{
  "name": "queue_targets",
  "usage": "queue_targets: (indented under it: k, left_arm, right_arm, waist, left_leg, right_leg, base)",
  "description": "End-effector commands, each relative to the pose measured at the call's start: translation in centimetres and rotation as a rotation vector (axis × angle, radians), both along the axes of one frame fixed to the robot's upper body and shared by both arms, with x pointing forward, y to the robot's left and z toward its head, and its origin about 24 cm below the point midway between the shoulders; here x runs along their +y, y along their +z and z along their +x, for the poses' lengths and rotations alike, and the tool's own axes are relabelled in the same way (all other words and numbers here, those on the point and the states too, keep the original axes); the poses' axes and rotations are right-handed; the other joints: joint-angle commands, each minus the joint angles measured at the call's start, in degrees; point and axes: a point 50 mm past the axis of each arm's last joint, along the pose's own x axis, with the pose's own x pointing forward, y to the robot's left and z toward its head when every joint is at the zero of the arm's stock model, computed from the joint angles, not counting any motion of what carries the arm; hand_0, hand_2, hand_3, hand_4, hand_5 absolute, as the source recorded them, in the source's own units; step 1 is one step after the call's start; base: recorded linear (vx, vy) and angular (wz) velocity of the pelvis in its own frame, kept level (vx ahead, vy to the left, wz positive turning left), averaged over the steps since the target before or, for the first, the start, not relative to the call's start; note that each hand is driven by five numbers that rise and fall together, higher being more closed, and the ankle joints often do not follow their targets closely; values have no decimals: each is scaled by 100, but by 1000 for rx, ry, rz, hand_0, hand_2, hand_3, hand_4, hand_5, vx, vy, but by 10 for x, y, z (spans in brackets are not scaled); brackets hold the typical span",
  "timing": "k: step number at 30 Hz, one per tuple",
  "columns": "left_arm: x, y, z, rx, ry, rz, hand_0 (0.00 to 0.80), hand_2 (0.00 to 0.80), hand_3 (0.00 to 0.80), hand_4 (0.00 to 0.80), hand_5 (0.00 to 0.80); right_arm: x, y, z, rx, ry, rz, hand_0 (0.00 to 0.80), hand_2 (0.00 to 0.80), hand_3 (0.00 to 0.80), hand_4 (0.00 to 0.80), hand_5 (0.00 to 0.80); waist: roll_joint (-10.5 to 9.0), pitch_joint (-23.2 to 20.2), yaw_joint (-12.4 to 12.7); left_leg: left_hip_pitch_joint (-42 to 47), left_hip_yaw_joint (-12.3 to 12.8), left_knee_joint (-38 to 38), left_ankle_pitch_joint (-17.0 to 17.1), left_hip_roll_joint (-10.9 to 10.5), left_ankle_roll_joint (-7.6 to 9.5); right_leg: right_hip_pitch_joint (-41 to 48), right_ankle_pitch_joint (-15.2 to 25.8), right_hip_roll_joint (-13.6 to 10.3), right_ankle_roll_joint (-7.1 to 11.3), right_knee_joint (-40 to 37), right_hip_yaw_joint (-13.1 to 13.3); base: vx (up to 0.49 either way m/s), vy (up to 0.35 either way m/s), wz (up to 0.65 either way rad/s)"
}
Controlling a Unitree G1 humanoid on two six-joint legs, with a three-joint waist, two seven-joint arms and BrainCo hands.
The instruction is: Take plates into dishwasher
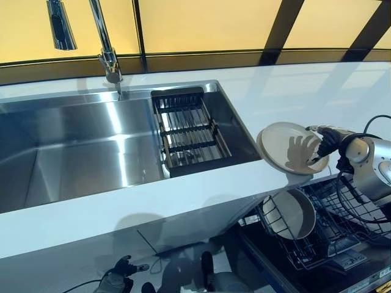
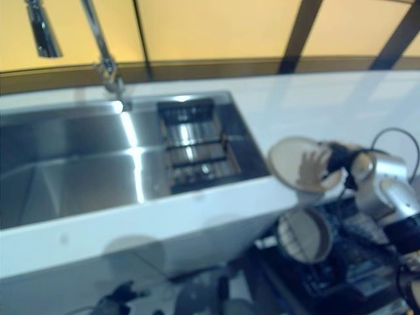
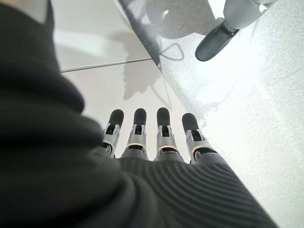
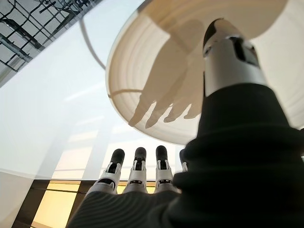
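Sink [image 1: 73,152] fills the left half of the frame, faucet [image 1: 105,46] behind it at upper left, wire rack [image 1: 189,128] inside its right end. Countertop [image 1: 293,97] runs across the upper right. At right centre a plate [image 1: 287,146] lies near the counter's front edge, right hand [image 1: 327,141] open above it. Below, lower right, dishwasher rack [image 1: 330,226] with a second plate [image 1: 293,213] standing in it. Left hand [image 1: 119,271] at bottom left.

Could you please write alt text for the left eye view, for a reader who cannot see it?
The robot's right hand hovers open over a beige plate at the white counter's front edge, above an open dishwasher rack that already holds one plate on edge. A steel sink with a drainer insert and tap fills the left.
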Motion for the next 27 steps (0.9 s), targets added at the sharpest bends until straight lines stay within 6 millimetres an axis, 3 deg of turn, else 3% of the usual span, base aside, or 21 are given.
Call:
queue_targets:
  k: [1, 9, 13, 15, 18, 20, 22, 24, 25, 26, 27]
  left_arm:
    - [13, 10, 18, -44, 3, 51, 0, 0, 0, 0, 0]
    - [12, 10, 19, -46, 0, 50, 0, 0, 0, 0, 0]
    - [10, 9, 21, -41, -38, 55, 0, 0, 0, 0, 0]
    - [11, 8, 15, -13, -65, 66, 0, 0, 0, 0, 0]
    - [19, 8, 9, 7, -60, 96, 0, 0, 0, 0, 0]
    - [37, 16, 11, -9, 19, 139, 0, 0, 0, 0, 0]
    - [46, 20, 12, -24, 56, 152, 0, 0, 0, 0, 0]
    - [57, 26, 13, -55, 111, 166, 0, 0, 0, 0, 0]
    - [60, 28, 14, -63, 129, 165, 0, 0, 0, 0, 0]
    - [63, 28, 11, -67, 156, 164, 0, 0, 0, 0, 0]
    - [63, 28, 12, -70, 164, 165, 0, 0, 0, 0, 0]
  right_arm:
    - [4, 31, -1, -130, 18, -12, 0, 0, 0, 0, 0]
    - [4, 34, -3, -143, 16, -20, 0, 0, 0, 0, 0]
    - [0, 39, -2, -171, -17, -16, 0, 0, 0, 0, 0]
    - [-6, 42, -3, -178, -37, -13, 0, 0, 0, 0, 0]
    - [-7, 46, -6, -207, -26, -8, 0, 0, 0, 0, 0]
    - [-4, 54, -4, -243, -14, -10, 0, 0, 0, 0, 0]
    - [-4, 60, -4, -272, -12, -12, 0, 0, 0, 0, 0]
    - [-5, 75, -2, -330, -18, -14, 0, 0, 0, 0, 0]
    - [-4, 79, 2, -353, -12, -13, 0, 0, 0, 0, 0]
    - [-3, 79, 9, -363, -3, -3, 0, 0, 0, 0, 0]
    - [-3, 79, 10, -363, -4, 0, 0, 0, 0, 0, 0]
  waist:
    - [-157, 143, 61]
    - [-160, 122, 52]
    - [-174, 123, 43]
    - [-207, 162, 24]
    - [-192, 302, -3]
    - [-55, 388, 64]
    - [70, 394, 155]
    - [211, 390, 387]
    - [172, 392, 551]
    - [48, 433, 669]
    - [16, 435, 702]
  left_leg:
    - [168, -73, 18, -388, 2, 125]
    - [188, 0, 18, -387, -1, 126]
    - [248, 101, 139, -499, -112, 205]
    - [189, 57, 536, -741, -255, 290]
    - [247, 17, 557, -742, -260, 270]
    - [173, 118, 508, -580, -149, 386]
    - [6, 200, 553, -449, -20, 420]
    - [-467, 316, 844, -381, 243, 437]
    - [-669, 285, 1099, -414, 304, 366]
    - [-946, 398, 1576, -617, 420, 289]
    - [-1016, 427, 1631, -586, 440, 281]
  right_leg:
    - [306, -393, -175, 531, 17, -36]
    - [318, -405, -160, 526, 17, -71]
    - [284, -385, -217, 520, 74, -109]
    - [182, -219, -332, 584, 104, -37]
    - [-72, 34, -503, 789, 236, -115]
    - [-204, -198, -577, 789, 1303, -172]
    - [-196, -470, -637, 671, 1863, -282]
    - [-69, -917, -737, 493, 2494, -513]
    - [81, -1105, -834, 389, 2102, -766]
    - [465, -1402, -718, 390, 1653, -989]
    - [526, -1381, -708, 376, 1547, -1021]
  base:
    - [0, 0, 0]
    - [-6, 4, 0]
    - [-24, 41, -3]
    - [42, 0, -15]
    - [-78, -37, -17]
    - [-374, -34, -35]
    - [-414, -66, -56]
    - [-534, -177, -20]
    - [-354, -295, -18]
    - [-246, -281, -46]
    - [-263, -332, -79]
